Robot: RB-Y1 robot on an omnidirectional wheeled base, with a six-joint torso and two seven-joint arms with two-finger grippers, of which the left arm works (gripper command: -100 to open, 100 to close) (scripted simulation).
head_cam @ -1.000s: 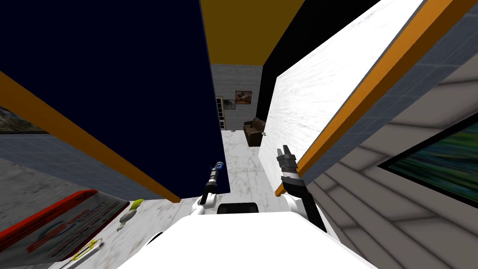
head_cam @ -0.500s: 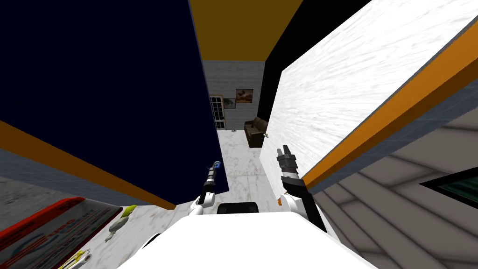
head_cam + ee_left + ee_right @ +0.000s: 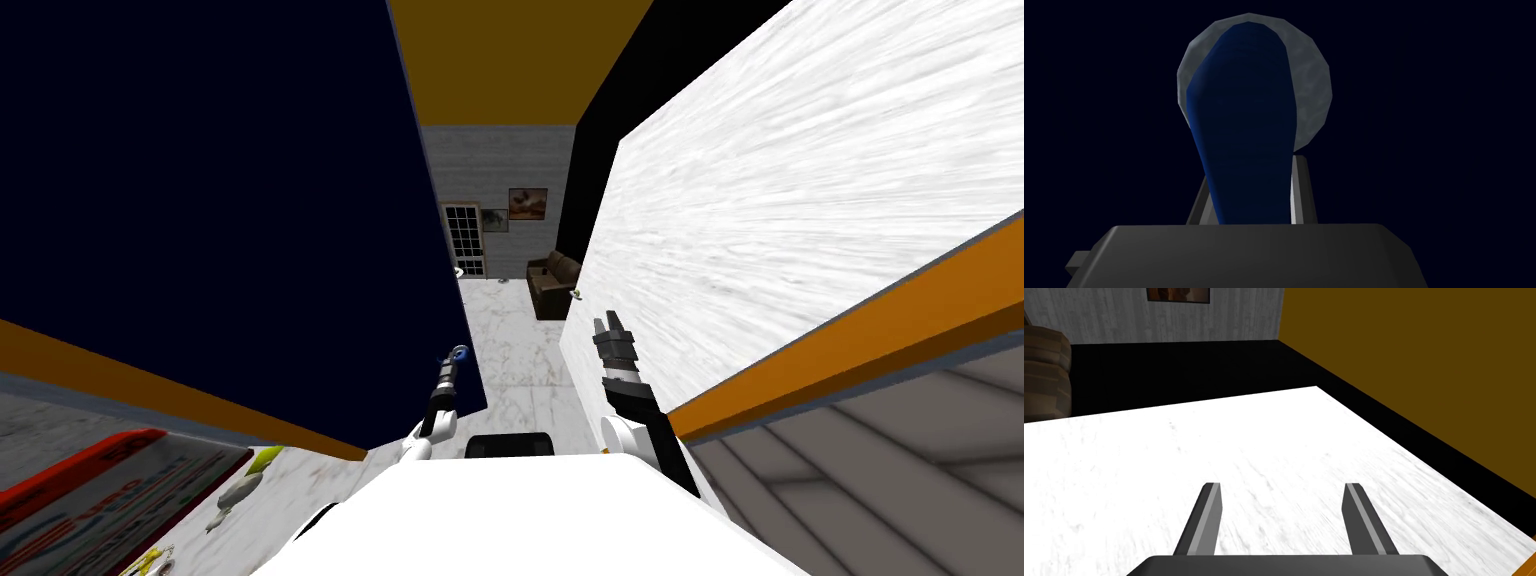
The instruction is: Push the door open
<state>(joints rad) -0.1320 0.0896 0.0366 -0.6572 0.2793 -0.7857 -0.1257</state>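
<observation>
Door (image 3: 250, 200): dark navy panel, takes up the left of the head view. Its free edge runs down to your left pincer (image 3: 458, 355).

Handle (image 3: 1244, 140): blue lever on a grey round plate (image 3: 1314, 90), at the door's free edge. Your left pincer is closed on it, one finger (image 3: 1301, 190) against each side of the lever.

Progress (judgement): door partly open. Between its free edge and the white panel (image 3: 760, 220) on the right a gap shows pale marbled floor (image 3: 520, 360). Far off are a brown sofa (image 3: 552, 283), a white paned door (image 3: 466, 240) and two pictures on a grey wall. Left to do: drive the panel further left until the gap is wide enough for you to pass.

Right pincer (image 3: 1281, 485): fingers wide, holding nothing, just beside the white panel and not engaged with the door.

Containers: none you can identify. Near left on the floor lies a flat red-edged thing (image 3: 90, 490). You cannot tell whether it is a tray or a mat. A small yellow-green and white item (image 3: 245, 480) lies beside it, not in it.
</observation>
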